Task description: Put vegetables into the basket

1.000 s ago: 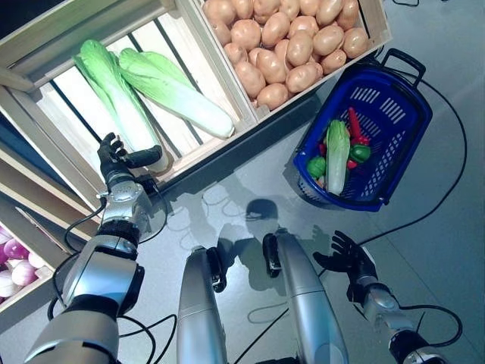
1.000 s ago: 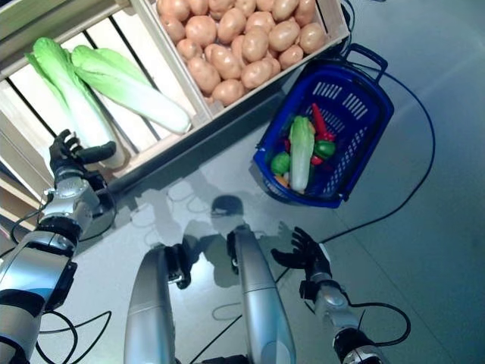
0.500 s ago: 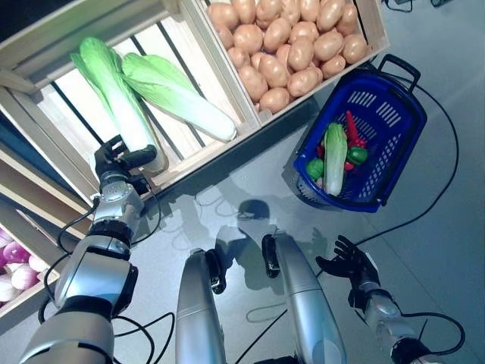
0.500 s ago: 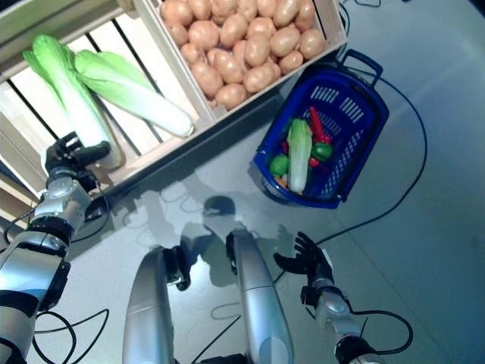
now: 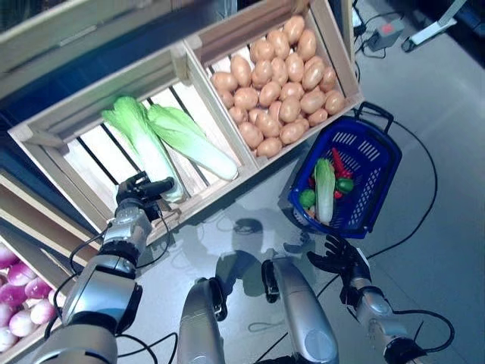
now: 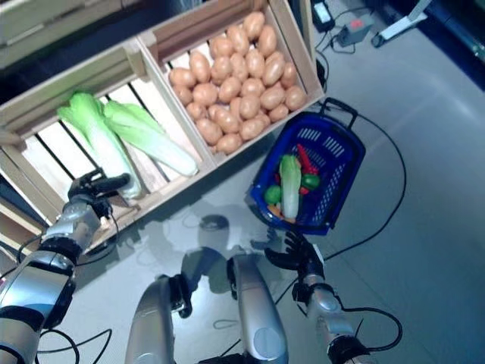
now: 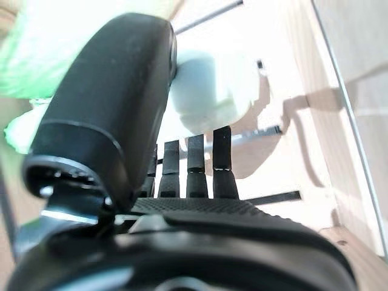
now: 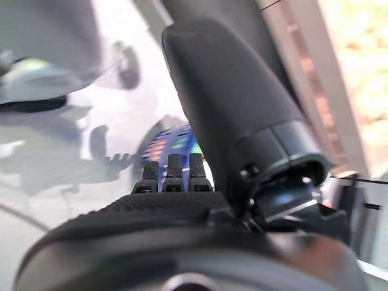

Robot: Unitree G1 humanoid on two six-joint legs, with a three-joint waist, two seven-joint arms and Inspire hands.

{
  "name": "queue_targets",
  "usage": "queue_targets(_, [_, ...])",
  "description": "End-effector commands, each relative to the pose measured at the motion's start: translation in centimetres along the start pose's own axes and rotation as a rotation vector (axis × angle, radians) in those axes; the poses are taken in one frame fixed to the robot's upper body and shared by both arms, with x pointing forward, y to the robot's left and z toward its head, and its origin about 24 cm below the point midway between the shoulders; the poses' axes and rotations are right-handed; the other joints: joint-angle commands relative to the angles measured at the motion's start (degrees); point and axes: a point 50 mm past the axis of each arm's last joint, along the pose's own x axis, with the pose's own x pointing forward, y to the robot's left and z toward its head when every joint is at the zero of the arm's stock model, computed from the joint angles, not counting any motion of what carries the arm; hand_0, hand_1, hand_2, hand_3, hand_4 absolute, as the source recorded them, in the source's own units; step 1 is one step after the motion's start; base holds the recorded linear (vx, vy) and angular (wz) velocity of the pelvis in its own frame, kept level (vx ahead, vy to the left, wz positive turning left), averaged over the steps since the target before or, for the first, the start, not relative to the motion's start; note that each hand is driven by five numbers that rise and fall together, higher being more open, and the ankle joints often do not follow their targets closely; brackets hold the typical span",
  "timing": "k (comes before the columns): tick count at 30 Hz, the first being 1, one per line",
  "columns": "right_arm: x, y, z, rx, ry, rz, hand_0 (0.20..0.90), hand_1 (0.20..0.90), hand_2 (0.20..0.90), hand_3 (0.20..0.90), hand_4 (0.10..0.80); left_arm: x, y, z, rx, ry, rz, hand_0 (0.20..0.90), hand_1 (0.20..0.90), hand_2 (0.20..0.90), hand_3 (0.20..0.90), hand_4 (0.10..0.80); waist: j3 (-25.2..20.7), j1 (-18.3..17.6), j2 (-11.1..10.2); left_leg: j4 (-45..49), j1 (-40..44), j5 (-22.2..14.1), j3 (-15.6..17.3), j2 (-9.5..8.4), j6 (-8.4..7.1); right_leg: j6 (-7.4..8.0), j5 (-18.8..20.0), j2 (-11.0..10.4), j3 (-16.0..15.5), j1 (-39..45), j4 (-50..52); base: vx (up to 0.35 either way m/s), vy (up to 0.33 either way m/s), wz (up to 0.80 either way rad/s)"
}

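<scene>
left hand (image 5: pixel 139 196) sits half closed around the pale stem end of the nearer cabbage (image 5: pixel 144 143), whose long axis runs away up-crate; the open right hand (image 5: pixel 342 259) idles by the basket (image 5: pixel 379 180).

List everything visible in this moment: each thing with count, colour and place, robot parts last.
Wooden crate: one with two compartments, pale wood, ahead of the robot.
Cabbages: two, green and white, in the crate's left compartment.
Potatoes: a heap, brown, in the crate's right compartment.
Basket: one, blue, on the floor right of the crate, holding a cabbage plus green and red vegetables.
Onions: several, purple and white, in a bin at lower left.
Left hand: dark, half closed, around the stem end of the nearer crate cabbage.
Right hand: dark, open, empty, over the floor near the basket.
</scene>
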Motion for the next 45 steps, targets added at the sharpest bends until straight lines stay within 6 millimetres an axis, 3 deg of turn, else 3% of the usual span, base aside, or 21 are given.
queue_targets(1, [-1.5,0.1,-0.6,-0.008,-0.029,0.016,0.9,0.9,0.9,0.9,0.8,-0.8,-1.0,0.4,-0.005,-0.151,-0.041,0.3,0.3,0.3,0.3,0.4,-11.8,0.3,3.6,-5.3,4.7,5.5,2.4,-1.74,5.28,-1.63,7.4,-2.4,-1.4,7.8,-11.7,0.036,-0.035,0.02])
queue_targets(7, [-1.7,1.9,0.3,0.057,-0.089,0.042,0.9,0.9,0.9,0.9,0.8,-2.4,0.3,-5.2,0.123,-0.109,0.029,0.3,0.3,0.3,0.3,0.4,-15.5,2.4,4.3,-12.3,12.4,7.0,1.9,-3.28,5.19,-1.22,8.5,-2.9,-2.8,17.0,-18.7,0.018,-0.021,0.01])
queue_targets(10, [-1.8,2.5,0.8,0.077,-0.128,0.036,0.9,0.9,0.9,0.9,0.8,-3.4,0.7,-6.6,0.134,-0.144,0.052,0.3,0.3,0.3,0.3,0.4,-17.1,3.4,4.7,-18.7,17.4,9.7,1.6,-4.11,4.7,-0.75,10.2,-2.9,-3.6,22.4,-25.0,0.039,-0.004,-0.03])
queue_targets(11, [-1.8,2.8,1.2,0.117,-0.151,0.07,0.9,0.9,0.9,0.9,0.8,-3.9,0.3,-6.9,0.135,-0.175,0.049,0.3,0.3,0.3,0.3,0.4,-18.0,3.8,4.9,-21.8,18.8,12.0,1.8,-4.41,4.7,-0.82,12.0,-2.8,-4.2,24.0,-28.4,0.0,0.0,0.0])
queue_targets(15, [-1.9,3.6,2.6,0.151,-0.259,0.115,0.9,0.9,0.9,0.9,0.8,-5.4,-1.2,-7.8,0.104,-0.234,0.025,0.3,0.3,0.3,0.3,0.4,-20.2,5.1,5.4,-30.1,23.9,14.9,1.1,-5.56,3.74,0.23,15.1,-2.4,-5.0,30.0,-37.5,0.03,0.013,0.1])
queue_targets(22, [-1.2,4.7,4.5,0.258,-0.321,0.232,0.9,0.9,0.9,0.9,0.8,-7.9,-4.3,-7.5,0.041,-0.346,-0.144,0.3,0.3,0.3,0.3,0.4,-23.7,7.8,5.8,-41.7,28.5,17.7,0.0,-6.38,2.93,1.92,20.6,-1.8,-5.8,34.6,-48.5,0.016,0.005,0.12])
queue_targets(30, [-0.1,5.1,5.8,0.275,-0.291,0.306,0.9,0.9,0.9,0.9,0.8,-9.9,-6.5,-6.5,-0.003,-0.399,-0.399,0.3,0.3,0.3,0.3,0.4,-25.8,10.7,5.4,-50.3,31.1,20.7,-1.6,-6.41,2.88,2.79,24.1,-1.0,-7.0,37.1,-55.8,0.009,-0.013,0.06])
queue_targets(37, [1.1,6.9,9.8,0.381,-0.325,0.518,0.9,0.9,0.9,0.9,0.8,-11.4,-8.8,-5.0,0.109,-0.508,-0.566,0.3,0.3,0.3,0.3,0.4,-26.6,12.2,4.6,-53.1,31.8,21.5,-1.5,-6.24,3.16,3.25,24.8,-0.8,-7.5,36.8,-56.9,0.02,-0.02,0.08])
queue_targets(45, [1.4,8.8,15.6,0.335,-0.44,0.653,0.9,0.9,0.9,0.9,0.8,-12.5,-10.6,-4.7,0.206,-0.554,-0.709,0.3,0.3,0.3,0.3,0.4,-27.2,12.8,3.9,-53.4,31.8,21.0,-1.1,-6.41,3.49,3.83,24.9,-0.9,-7.3,36.5,-56.9,0.042,-0.008,0.02])
